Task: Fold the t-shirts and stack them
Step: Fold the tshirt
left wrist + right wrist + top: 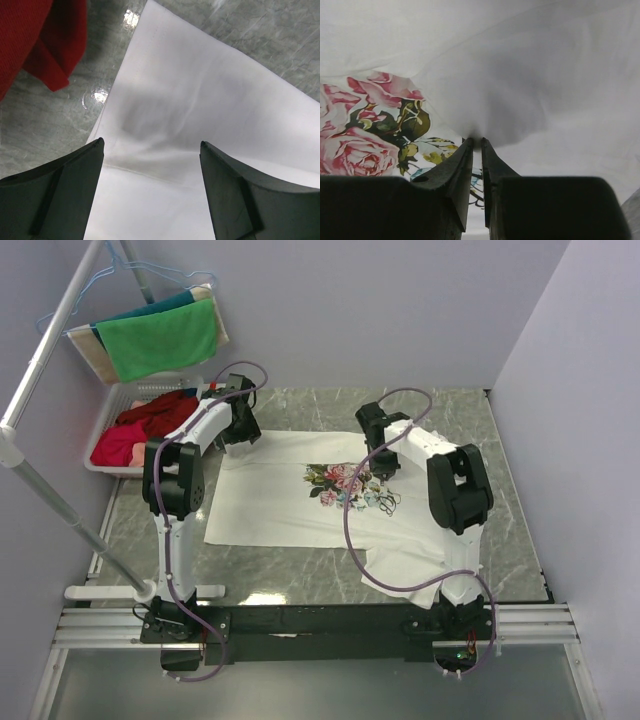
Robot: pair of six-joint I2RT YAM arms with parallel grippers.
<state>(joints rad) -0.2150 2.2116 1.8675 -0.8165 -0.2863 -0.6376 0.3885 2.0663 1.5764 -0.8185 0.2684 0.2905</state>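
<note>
A white t-shirt [290,495] with a pink rose print [340,480] and dark script lies spread on the marble table. My left gripper [238,432] is open above the shirt's far left corner; in the left wrist view its fingers [75,175] straddle plain white cloth [200,100] near a hem seam. My right gripper [385,462] is shut on a pinch of the t-shirt's white fabric beside the print; in the right wrist view the cloth [530,90] bunches up at the fingertips [476,143] with roses [355,150] at the left.
A white basket [115,405] of red and pink clothes [140,430] stands at the back left; a red garment shows in the left wrist view [40,35]. Green and teal cloths [160,335] hang on a rack [40,350] behind it. Walls close in on the right.
</note>
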